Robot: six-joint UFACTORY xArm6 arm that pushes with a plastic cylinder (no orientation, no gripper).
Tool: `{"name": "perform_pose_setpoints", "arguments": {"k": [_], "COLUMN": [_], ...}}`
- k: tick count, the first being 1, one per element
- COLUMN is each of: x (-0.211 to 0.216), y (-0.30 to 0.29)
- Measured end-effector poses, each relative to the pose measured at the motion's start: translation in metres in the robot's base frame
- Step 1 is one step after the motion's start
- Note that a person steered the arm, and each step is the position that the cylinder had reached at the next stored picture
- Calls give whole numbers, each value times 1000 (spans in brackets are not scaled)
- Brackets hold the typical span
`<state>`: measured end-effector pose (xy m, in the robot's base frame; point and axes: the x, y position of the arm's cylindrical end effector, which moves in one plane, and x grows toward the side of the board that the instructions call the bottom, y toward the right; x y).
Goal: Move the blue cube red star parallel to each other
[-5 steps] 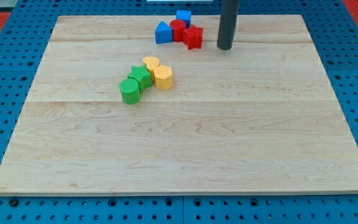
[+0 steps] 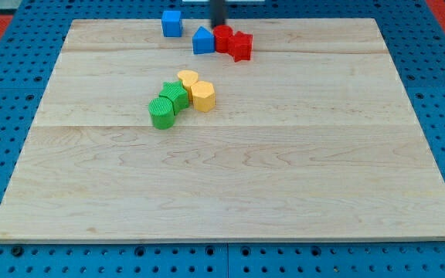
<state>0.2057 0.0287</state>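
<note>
Eight blocks: all in the board's upper half, in two clumps plus one loner
board (image 2: 230, 193): wooden, bare across its lower half
green/yellow clump: green cylinder (image 2: 161, 113) and green star (image 2: 174, 96) touching yellow heart (image 2: 188, 79) and yellow hexagon (image 2: 202, 96); off-task, well apart from the top group
top group: red star (image 2: 240, 46) at the view's right, touching red cylinder (image 2: 222, 37), which touches a blue house-shaped block (image 2: 203, 40)
blue cube (image 2: 171, 23): alone at the view's top edge, near the house block on its left, not touching; sits higher in view than the star
step: judged mid-alignment; cube is free of the cluster but not level with the star
next move: probably get behind the cube from the view's top and nudge it down to the star's row, skirting the blue house block
my tip (image 2: 218, 24): blurred, at the view's top just above the red cylinder; contact can't be told; bare rod, nothing to open, holds nothing
</note>
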Motion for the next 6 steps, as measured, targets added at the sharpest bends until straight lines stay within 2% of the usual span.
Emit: {"name": "perform_pose_setpoints", "arguments": {"k": [2,3,4,5,6], "x": [35,68,100,125,120], "y": [36,-19,-13,-52,-108]}}
